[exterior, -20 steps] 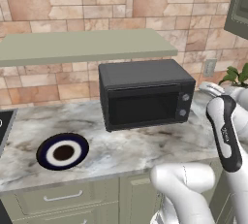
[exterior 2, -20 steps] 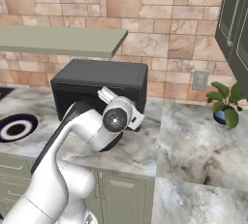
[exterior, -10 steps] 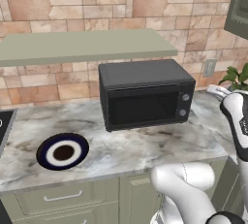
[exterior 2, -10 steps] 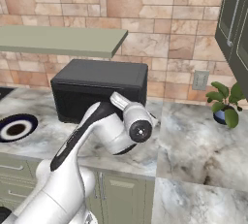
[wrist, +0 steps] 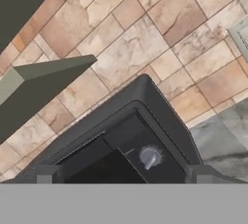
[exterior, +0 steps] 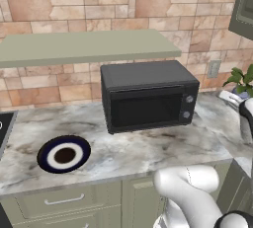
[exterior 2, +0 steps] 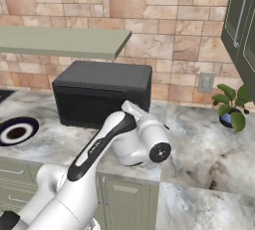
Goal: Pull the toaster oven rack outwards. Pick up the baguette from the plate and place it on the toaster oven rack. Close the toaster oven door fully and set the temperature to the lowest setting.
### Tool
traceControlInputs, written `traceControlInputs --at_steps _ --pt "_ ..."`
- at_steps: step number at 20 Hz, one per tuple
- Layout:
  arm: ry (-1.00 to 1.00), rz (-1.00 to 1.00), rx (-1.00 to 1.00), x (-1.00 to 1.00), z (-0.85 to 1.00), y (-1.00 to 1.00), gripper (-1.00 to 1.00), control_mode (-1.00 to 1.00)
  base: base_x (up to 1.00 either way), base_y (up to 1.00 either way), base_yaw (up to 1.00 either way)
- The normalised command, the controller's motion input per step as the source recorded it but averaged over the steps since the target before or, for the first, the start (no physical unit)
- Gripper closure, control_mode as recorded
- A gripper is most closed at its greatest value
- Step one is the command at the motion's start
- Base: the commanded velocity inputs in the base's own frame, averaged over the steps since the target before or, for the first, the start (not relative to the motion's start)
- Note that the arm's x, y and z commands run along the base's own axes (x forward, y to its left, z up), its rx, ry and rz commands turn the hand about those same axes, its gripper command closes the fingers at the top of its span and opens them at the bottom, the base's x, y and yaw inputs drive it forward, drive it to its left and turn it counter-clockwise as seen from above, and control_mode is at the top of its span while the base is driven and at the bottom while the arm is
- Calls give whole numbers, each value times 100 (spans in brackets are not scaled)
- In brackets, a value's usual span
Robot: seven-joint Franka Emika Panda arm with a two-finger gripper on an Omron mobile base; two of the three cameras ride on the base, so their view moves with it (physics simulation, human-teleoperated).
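The dark toaster oven [exterior: 148, 95] [exterior 2: 102, 92] stands on the marble counter against the brick wall. Its toaster oven door [exterior: 145, 109] is up and closed, so the toaster oven rack is hidden behind it. Two round knobs [exterior: 187, 107] sit on its right panel. Left of the oven lies the navy plate [exterior: 64, 154] [exterior 2: 16, 131] with a white ring; nothing lies on it, and the baguette is out of view. My gripper [wrist: 123, 174] is open, its fingertips [wrist: 46, 174] spread wide, looking at the oven's upper right corner and one knob [wrist: 149, 157] from a short distance.
A green-grey wall shelf [exterior: 84, 47] hangs just above the oven. A potted plant [exterior: 242, 81] [exterior 2: 230, 105] and a wall outlet [exterior 2: 205, 81] are to the right. A dark cabinet [exterior 2: 241, 20] hangs at upper right. A cooktop edge [exterior: 4, 123] shows at far left.
My arm has swung to the right, from in front of the oven's door toward its right end. The oven door and the plate have not moved.
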Motion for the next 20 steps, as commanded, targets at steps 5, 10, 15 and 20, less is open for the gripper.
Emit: traceControlInputs --at_steps 5,10,15,20 --pt "-7 -4 7 0 -13 0 -100 -100 0 0 0" --pt "-4 -16 5 0 -14 0 -100 -100 0 0 0" --pt "0 -21 6 1 -12 5 -100 -100 0 0 0" --pt "0 -19 0 1 -12 16 -100 -100 0 0 0"
